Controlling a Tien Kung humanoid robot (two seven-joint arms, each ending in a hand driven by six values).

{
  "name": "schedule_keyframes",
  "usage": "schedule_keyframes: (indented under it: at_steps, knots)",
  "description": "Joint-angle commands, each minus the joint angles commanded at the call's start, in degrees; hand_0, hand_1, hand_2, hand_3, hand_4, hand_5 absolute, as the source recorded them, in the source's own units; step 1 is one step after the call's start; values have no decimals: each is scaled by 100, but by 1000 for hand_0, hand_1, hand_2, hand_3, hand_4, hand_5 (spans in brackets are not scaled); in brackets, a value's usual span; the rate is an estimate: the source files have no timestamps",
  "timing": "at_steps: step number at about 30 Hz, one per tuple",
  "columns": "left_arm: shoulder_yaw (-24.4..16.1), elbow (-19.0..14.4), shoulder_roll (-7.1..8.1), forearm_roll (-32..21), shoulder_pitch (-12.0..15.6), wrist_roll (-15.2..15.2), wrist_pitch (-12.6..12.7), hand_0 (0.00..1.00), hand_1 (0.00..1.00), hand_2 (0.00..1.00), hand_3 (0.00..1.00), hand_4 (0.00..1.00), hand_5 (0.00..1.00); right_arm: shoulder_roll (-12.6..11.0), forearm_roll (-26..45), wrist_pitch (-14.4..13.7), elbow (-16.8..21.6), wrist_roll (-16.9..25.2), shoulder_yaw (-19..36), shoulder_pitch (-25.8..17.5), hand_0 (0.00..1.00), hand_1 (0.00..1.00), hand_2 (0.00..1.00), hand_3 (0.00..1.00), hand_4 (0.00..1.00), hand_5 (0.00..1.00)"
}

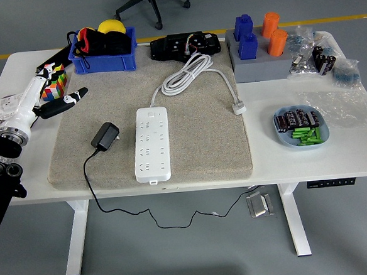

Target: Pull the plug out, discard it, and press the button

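A white power strip [152, 143] lies lengthwise on the beige mat [203, 142], with its white cord [188, 74] coiled toward the back. A black plug adapter [105, 136] lies on the mat left of the strip, unplugged, and its thin black cable [89, 182] hangs over the table's front edge. My left hand [48, 96] is at the table's left edge, fingers spread and holding nothing, well left of the adapter. The right arm is out of view.
A colourful cube [55, 82] sits just behind my left hand. A blue bin [102, 52] and a black device [186, 46] stand at the back. Blue and orange blocks on a grey base [260, 63] and a blue dish [299, 128] of batteries are at right.
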Motion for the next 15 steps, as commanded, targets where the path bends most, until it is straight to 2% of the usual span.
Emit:
schedule_keyframes:
  at_steps: [6, 15]
  knots:
    - [9, -21, -4, 27, 87, 35, -25, 909, 913, 903, 953, 888, 537, -33, -11, -7, -4, 2, -14, -78, 767, 729, 724, 713, 883, 658]
    - [-40, -127, -42, 41, 170, 60, -38, 910, 913, 903, 953, 863, 520, 44, -20, 4, 16, 3, 9, -119, 767, 729, 724, 713, 883, 658]
